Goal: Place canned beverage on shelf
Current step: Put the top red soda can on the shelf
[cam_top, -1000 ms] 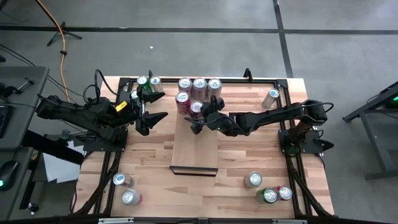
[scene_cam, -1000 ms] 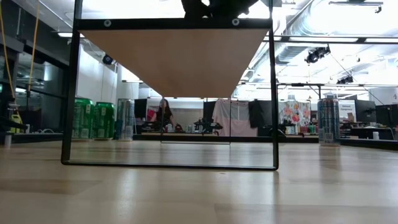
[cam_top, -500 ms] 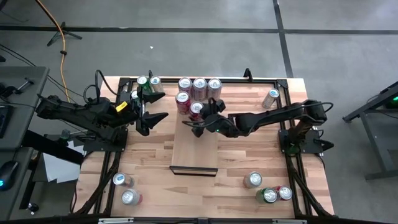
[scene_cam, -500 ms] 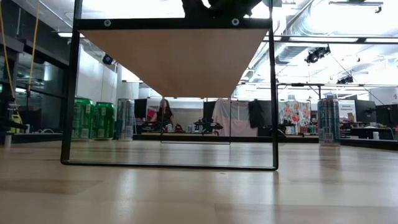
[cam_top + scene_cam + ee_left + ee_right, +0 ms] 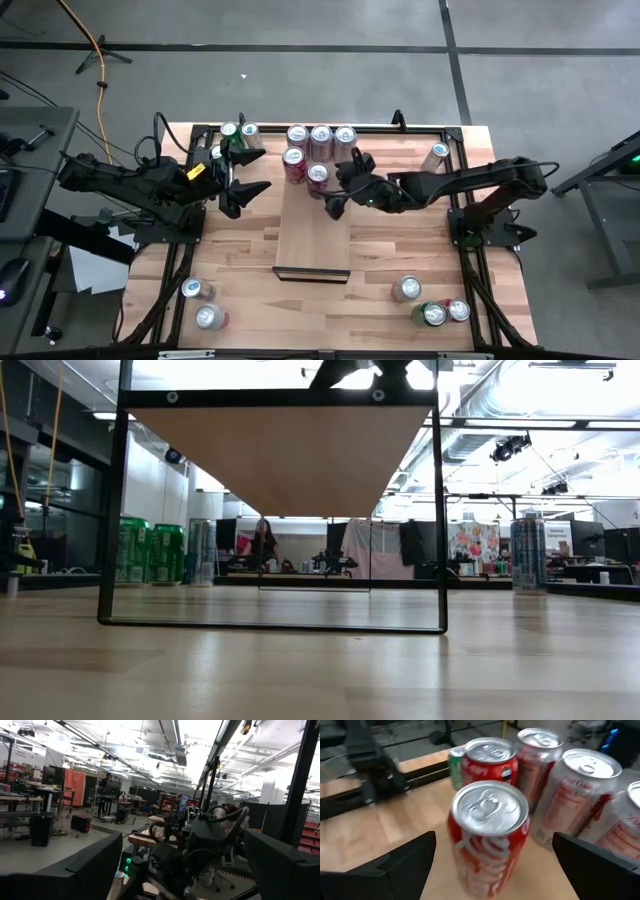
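Fingers of the right gripper (image 5: 343, 186) spread wide and drawn back off the red can (image 5: 318, 174), where half a second ago already open close by it; can standing upright on the far end of the shelf (image 5: 312, 235), free of any grip. Placement apparently done, retreat under way. Seen from the right wrist, red can (image 5: 487, 832) centred between and just ahead of the open fingers (image 5: 395, 862), other cans crowded behind. Left gripper (image 5: 245, 170) parked over the counter (image 5: 240, 260), fingers also spread, holding nothing.
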